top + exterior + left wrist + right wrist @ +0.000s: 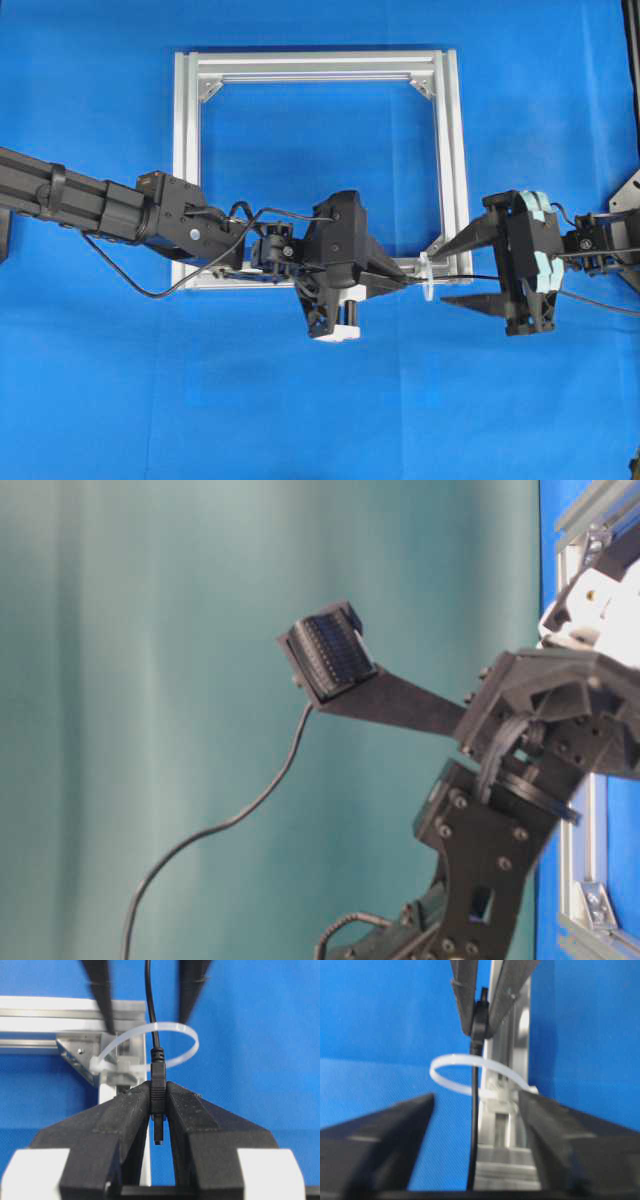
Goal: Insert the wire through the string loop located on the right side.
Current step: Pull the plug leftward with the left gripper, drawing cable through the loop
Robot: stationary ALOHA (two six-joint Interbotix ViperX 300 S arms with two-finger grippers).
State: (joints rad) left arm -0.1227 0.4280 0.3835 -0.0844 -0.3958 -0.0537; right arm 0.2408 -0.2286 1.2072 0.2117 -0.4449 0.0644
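- Blue cloth (pixel 100 380) spread flat beneath everything, plain and unmarked.
- Square silver frame (pixel 320 66) lying flat on the cloth, with triangular corner brackets (pixel 210 90) inside its corners.
- Left arm (pixel 90 205) reaching in from the left edge of the overhead view, across the frame's lower bar.
- Right arm (pixel 610 240) entering from the right edge, its hand just outside the frame's lower right corner.
- Left gripper (pixel 158 1105) clamped tight on the plug (pixel 157 1091) at the wire's end, both fingers (pixel 115 1120) pressed against the plug body, metal tip poking out behind them toward the camera.
- Right gripper (pixel 458 270) spread wide, gripping nothing; in the right wrist view, one finger (pixel 385 1130) to each side of the wire, clear of it.
- Wire (pixel 148 1000), thin and black, running from the plug straight through the loop, on between the right gripper's parted fingers, then away past the right arm.
- Wrist camera's cable hanging in a slack curve in the table-level view.
- String loop (pixel 170 1042), whitish and translucent, fastened at the frame's lower right corner beside a bracket, standing out from the bar, encircling the wire just ahead of the plug.
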